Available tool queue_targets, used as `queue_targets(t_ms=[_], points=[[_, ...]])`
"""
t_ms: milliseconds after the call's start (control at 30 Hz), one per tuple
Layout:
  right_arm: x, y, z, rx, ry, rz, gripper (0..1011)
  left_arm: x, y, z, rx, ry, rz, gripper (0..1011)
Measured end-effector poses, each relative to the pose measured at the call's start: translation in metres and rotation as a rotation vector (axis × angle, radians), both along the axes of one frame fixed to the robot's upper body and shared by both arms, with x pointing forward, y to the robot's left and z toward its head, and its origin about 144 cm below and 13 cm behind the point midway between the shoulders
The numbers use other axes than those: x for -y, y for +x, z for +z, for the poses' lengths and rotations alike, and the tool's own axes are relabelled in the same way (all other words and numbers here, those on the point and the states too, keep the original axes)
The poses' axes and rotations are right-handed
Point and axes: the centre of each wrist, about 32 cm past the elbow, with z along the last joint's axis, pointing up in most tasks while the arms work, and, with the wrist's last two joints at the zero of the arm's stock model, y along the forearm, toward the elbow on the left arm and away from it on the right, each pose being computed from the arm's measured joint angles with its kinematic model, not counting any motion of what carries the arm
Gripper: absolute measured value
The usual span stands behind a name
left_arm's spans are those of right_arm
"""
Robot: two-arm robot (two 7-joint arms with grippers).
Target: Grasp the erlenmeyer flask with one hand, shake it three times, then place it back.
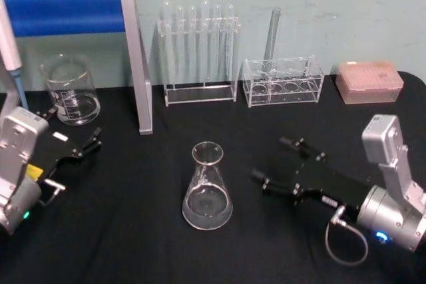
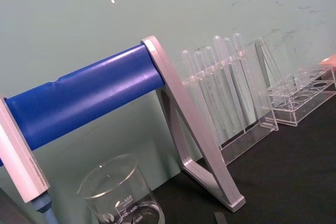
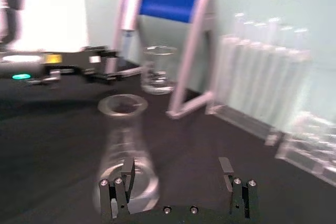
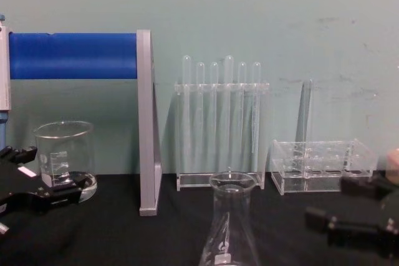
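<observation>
The erlenmeyer flask (image 1: 207,187) stands upright on the black table, near the middle and towards the front. It is clear glass with a wide base and a narrow neck. My right gripper (image 1: 273,161) hovers just right of it, open, with its fingers pointing at the flask and nothing between them. In the right wrist view the flask (image 3: 123,129) sits ahead of one finger rather than centred in the right gripper (image 3: 177,171). The chest view shows the flask (image 4: 232,228) low in the centre and the right gripper (image 4: 343,204) at the right edge. My left gripper (image 1: 70,128) rests open at the far left.
A glass beaker (image 1: 70,89) stands at the back left, close to the left gripper. Around it is a blue-barred stand (image 1: 136,64) with a pipette (image 1: 10,44). Along the back wall are a test tube rack (image 1: 200,51), a second clear rack (image 1: 283,81) and a pink box (image 1: 369,81).
</observation>
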Motion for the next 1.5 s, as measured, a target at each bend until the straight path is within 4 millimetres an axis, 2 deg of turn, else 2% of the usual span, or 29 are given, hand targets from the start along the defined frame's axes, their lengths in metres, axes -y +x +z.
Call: queue_targets(t_ms=[300,533,733,1100,1500], points=[[-0.003,0.013,0.003,0.085,0.022,-0.279,1002,0.000,0.000,0.000,0.000,0.000,0.000,1001],[-0.023,0.030,0.000,0.145,0.039,-0.496,1002,0.000,0.000,0.000,0.000,0.000,0.000,1001],[-0.037,0.042,-0.011,0.171,-0.012,-0.582,1002,0.000,0.000,0.000,0.000,0.000,0.000,1001],[-0.047,0.053,-0.032,0.194,-0.117,-0.615,1003,0.000,0.000,0.000,0.000,0.000,0.000,1001],[-0.047,0.055,-0.040,0.195,-0.169,-0.612,1003,0.000,0.000,0.000,0.000,0.000,0.000,1001]])
